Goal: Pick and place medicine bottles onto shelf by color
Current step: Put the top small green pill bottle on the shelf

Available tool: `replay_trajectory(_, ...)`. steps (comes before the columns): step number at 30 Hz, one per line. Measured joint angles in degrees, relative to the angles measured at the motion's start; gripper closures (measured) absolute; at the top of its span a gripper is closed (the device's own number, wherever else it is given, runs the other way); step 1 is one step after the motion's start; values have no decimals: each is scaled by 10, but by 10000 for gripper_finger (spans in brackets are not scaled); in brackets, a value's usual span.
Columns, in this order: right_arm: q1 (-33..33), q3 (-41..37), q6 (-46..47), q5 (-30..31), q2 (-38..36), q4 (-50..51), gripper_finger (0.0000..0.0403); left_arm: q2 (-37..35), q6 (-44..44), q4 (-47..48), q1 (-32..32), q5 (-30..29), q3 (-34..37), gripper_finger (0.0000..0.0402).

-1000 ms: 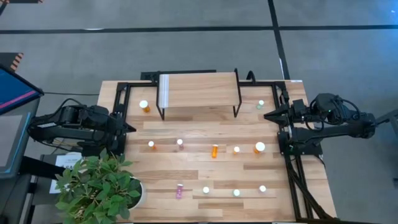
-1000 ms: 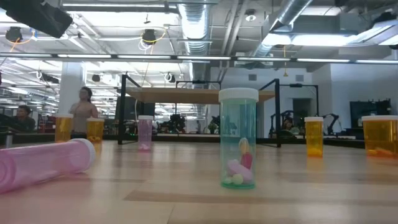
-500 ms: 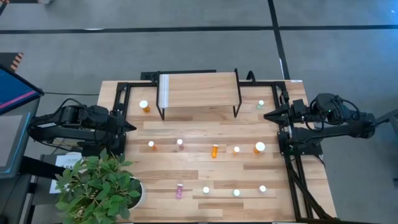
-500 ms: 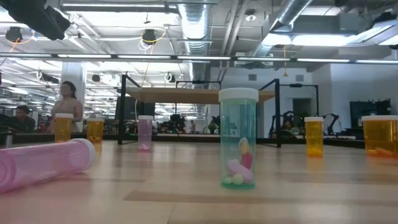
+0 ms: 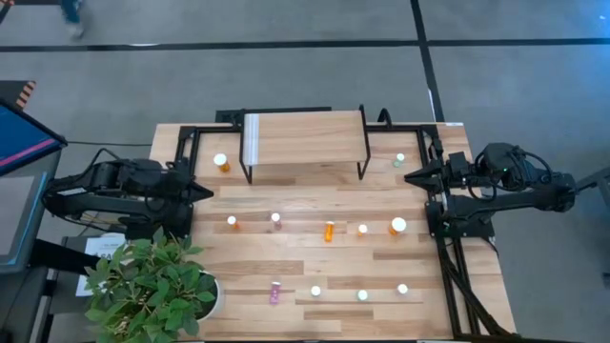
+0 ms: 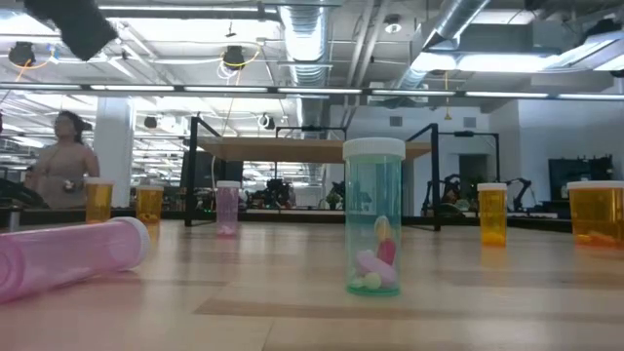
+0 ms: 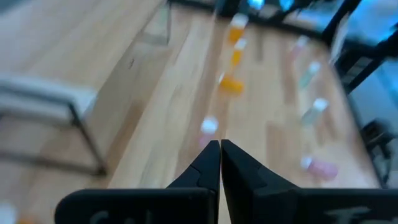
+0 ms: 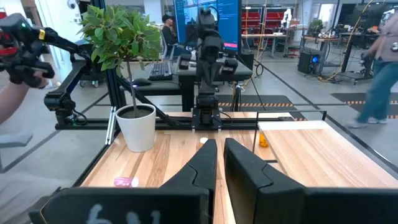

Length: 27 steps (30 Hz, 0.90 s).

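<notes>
The smooth light-wood shelf (image 5: 303, 135) on thin black legs stands bare (white-capped cylindrical medicine bottles (image 5: 329, 231) dot the tabletop); left gripper (image 5: 206, 191) has fingers pressed together, right gripper has fingers slightly open.

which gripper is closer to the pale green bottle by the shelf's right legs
Right. The right gripper sits just beside the pale green bottle; the left gripper is across the table, beyond the shelf.

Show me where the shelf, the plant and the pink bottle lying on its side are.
shelf (image 5: 305, 133), high view, bare wooden top.
plant (image 5: 152, 286), high view, middle of the leaves.
pink bottle lying on its side (image 6: 58, 258), low view, middle of its body.
</notes>
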<state>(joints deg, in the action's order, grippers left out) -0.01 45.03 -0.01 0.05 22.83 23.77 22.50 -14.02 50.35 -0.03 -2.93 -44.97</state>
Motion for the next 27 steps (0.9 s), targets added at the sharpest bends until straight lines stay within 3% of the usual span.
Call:
replay_trajectory(8,0,0,0,0,0,0,347,0,60,-186,0,87,2,401)
replay_trajectory(16,0,0,-2,0,0,-4,347,0,89,-298,0,90,20,401)
replay_trajectory(25,0,0,0,0,2,-56,347,0,89,-306,0,88,22,401)
replay_trajectory(27,0,0,46,0,4,-70,347,0,88,-306,0,87,22,401)
